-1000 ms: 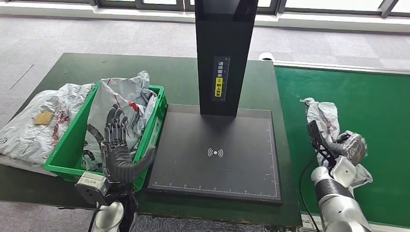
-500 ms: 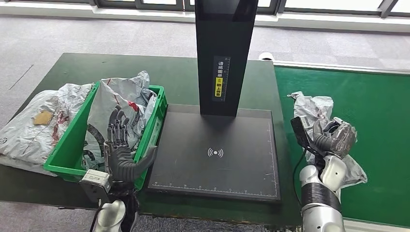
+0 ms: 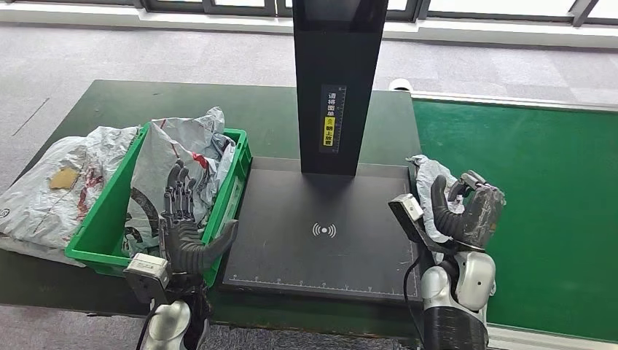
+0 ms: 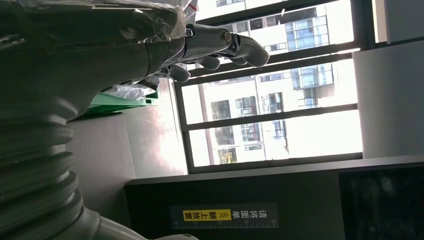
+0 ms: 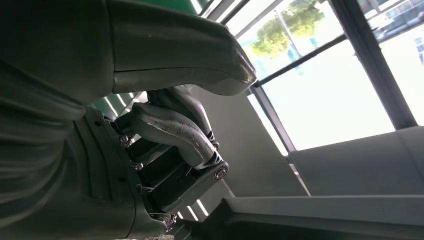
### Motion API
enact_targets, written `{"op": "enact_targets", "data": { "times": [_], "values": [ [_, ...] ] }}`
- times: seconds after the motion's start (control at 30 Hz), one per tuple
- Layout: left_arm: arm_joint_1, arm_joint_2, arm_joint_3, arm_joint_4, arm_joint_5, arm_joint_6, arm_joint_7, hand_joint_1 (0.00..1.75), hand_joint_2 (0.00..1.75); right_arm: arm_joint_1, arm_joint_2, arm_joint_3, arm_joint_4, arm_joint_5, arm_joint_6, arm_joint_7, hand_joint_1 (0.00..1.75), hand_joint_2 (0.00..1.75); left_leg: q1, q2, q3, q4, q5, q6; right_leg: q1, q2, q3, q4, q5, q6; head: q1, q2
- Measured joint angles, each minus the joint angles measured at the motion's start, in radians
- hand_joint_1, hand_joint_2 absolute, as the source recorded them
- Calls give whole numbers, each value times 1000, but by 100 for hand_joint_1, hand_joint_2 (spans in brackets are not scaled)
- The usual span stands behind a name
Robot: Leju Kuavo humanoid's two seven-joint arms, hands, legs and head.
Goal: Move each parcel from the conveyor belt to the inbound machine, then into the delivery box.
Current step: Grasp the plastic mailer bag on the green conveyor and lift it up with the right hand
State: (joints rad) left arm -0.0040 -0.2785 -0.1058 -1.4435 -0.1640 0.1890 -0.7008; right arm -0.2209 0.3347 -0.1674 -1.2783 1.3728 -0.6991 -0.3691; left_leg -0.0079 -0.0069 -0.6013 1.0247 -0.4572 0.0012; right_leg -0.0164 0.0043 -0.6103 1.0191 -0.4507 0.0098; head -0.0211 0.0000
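The right robot hand [image 3: 466, 211] grips a crumpled grey plastic parcel [image 3: 431, 195], its fingers curled around the bag, and holds it above the right edge of the black inbound machine [image 3: 324, 233], where that platform meets the green conveyor belt [image 3: 539, 204]. In the right wrist view the robot hand [image 5: 165, 135] shows its thumb and bent fingers closed inward; the parcel itself cannot be made out there.

The left robot hand [image 3: 182, 226] is held upright with its fingers spread apart and nothing in it, in front of the near right corner of the green delivery box [image 3: 235, 182]. In the left wrist view the robot hand [image 4: 200, 45] has its fingers stretched out straight.

The delivery box holds grey parcels [image 3: 175, 153] with red markings, too creased to read. Another grey parcel [image 3: 51, 189] with a brown label lies on the dark green counter [image 3: 270, 117] against the box's left wall.

The machine's flat plate bears a white wireless-signal symbol [image 3: 324, 230] in its middle and ruler ticks along its front and right edges. Its black upright column [image 3: 337, 80] carries a vertical strip label [image 3: 332, 118] of Chinese characters, white on black above and black on yellow below; it is also seen in the left wrist view [image 4: 225, 215]. The characters read 请将面单朝上放置 (place the waybill face up).
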Motion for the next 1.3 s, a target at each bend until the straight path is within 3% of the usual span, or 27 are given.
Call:
{"op": "enact_targets", "data": {
  "times": [0.43,0.47,0.53,0.57,0.6,0.63,0.67,0.73,0.8,1.07,1.2,1.3],
  "values": [
    [0,0,1,0,0,0,0,0,175,25,6,98,-84,-5,0,6,175,175,0,0,0,0,0,0,0,0,0,0,0,0,0,0],
    [0,0,1,0,0,0,0,0,175,25,6,103,-85,-9,0,11,160,175,0,0,0,0,0,0,0,0,0,0,0,0,0,0],
    [0,0,1,0,0,2,0,0,175,23,5,118,-82,-9,0,40,78,175,0,0,0,0,0,0,0,0,0,0,0,0,0,0],
    [0,0,1,-1,-1,3,0,0,175,19,4,127,-73,2,1,67,34,131,0,0,0,0,0,0,0,0,0,0,0,0,0,0],
    [1,0,2,-1,-1,4,0,0,175,14,3,134,-60,22,1,107,5,87,0,0,0,0,0,0,0,0,0,0,0,0,0,0],
    [1,0,2,-2,-2,6,0,0,175,6,0,139,-41,52,2,160,0,44,0,0,0,0,0,0,0,0,0,0,0,0,0,0],
    [2,0,3,-4,-2,8,0,0,175,-3,-7,141,-20,80,2,219,0,0,0,0,0,0,0,0,0,0,0,0,0,0,0,0],
    [3,0,7,-8,-3,11,0,0,175,-25,-30,131,23,105,2,322,0,0,0,-1,0,0,0,0,0,-1,0,0,0,0,0,0],
    [5,0,10,-9,-3,17,0,0,175,-51,-60,85,73,85,2,352,0,0,0,-1,0,1,0,0,0,-2,1,0,0,0,0,0],
    [10,0,13,-7,-1,24,0,0,175,-127,-144,-287,272,105,2,337,0,0,-2,-2,0,2,-1,2,-1,-1,1,-1,1,1,0,0],
    [10,-2,13,-5,-15,12,0,0,175,-155,-167,-470,341,137,2,275,0,0,-2,-2,0,2,-1,2,-1,-1,1,-1,1,1,0,0],
    [10,-3,13,-5,-31,5,0,0,175,-168,-179,-566,381,140,2,279,0,0,-1,-1,0,2,-1,2,-1,-1,1,-1,1,1,0,0]
  ]
}}
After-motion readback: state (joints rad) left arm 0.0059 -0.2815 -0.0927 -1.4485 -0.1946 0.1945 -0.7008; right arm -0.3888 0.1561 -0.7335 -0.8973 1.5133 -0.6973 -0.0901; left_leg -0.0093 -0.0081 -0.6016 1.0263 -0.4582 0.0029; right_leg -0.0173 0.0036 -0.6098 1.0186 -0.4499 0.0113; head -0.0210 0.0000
